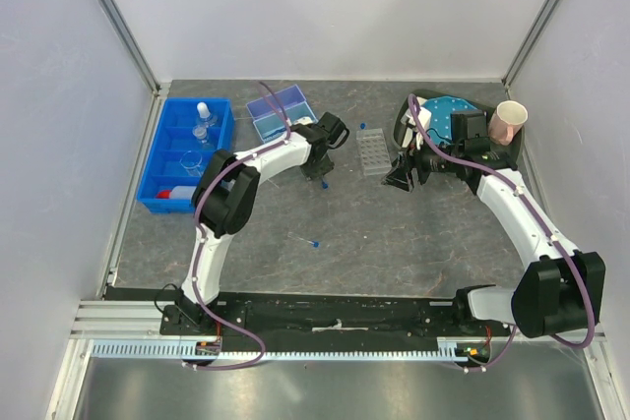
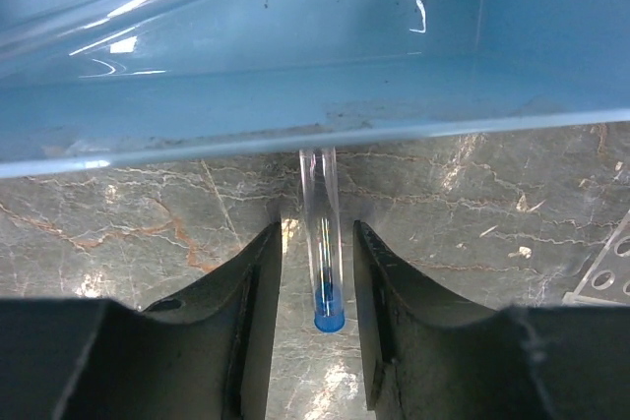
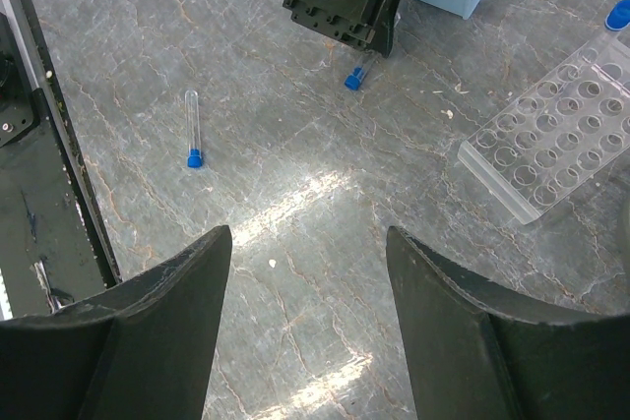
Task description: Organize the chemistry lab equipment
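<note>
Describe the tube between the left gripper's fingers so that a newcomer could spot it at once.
Start at the light blue box at the back of the table. Right beside it, the left gripper straddles a clear tube lying flat. Unlike the other blue-capped tube lying alone mid-table, this one runs up to the box.

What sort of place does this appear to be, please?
Likely a walled robot test cell staged as a chemistry bench: white panels in aluminium framing, a clear tube rack, a blue-capped tube and a blue bin holding glass flasks.
</note>
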